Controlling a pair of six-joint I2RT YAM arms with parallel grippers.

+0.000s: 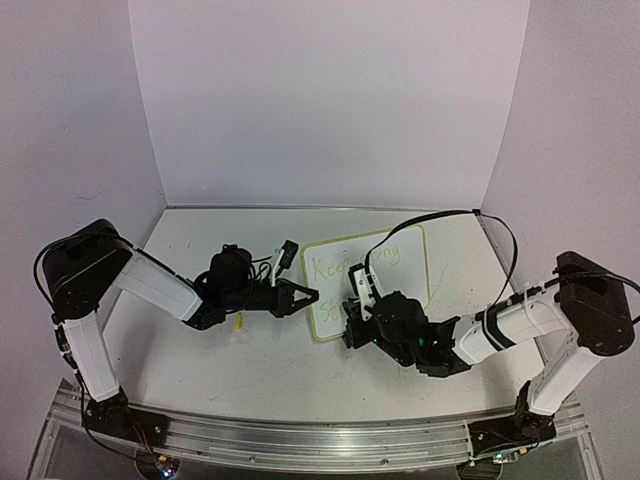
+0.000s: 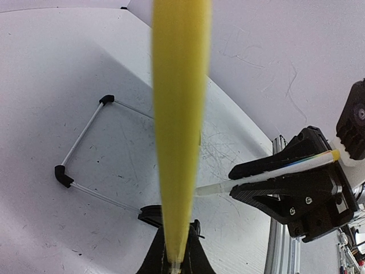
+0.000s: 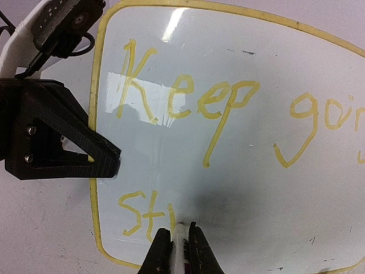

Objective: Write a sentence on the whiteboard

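The whiteboard (image 1: 405, 275) lies right of centre, with a yellow-green rim. The sentence (image 3: 188, 100) reads "Keep going" on the top line, and "St" plus one more stroke below. My right gripper (image 3: 180, 229) is shut on a white marker (image 3: 181, 245), whose tip touches the board just right of that stroke. In the top view the right gripper (image 1: 355, 310) covers the board's lower middle part. My left gripper (image 1: 310, 296) is shut on the board's left rim. That rim shows as a blurred yellow band (image 2: 179, 114) between the left gripper's jaws (image 2: 176, 225). One of its fingers (image 3: 68, 148) shows in the right wrist view.
A thin wire frame with black corner pieces (image 2: 63, 176) lies on the scuffed tabletop behind the left gripper. A small yellow piece (image 1: 240, 322) lies under the left arm. White walls enclose the table, and an aluminium rail (image 1: 330, 440) runs along the near edge.
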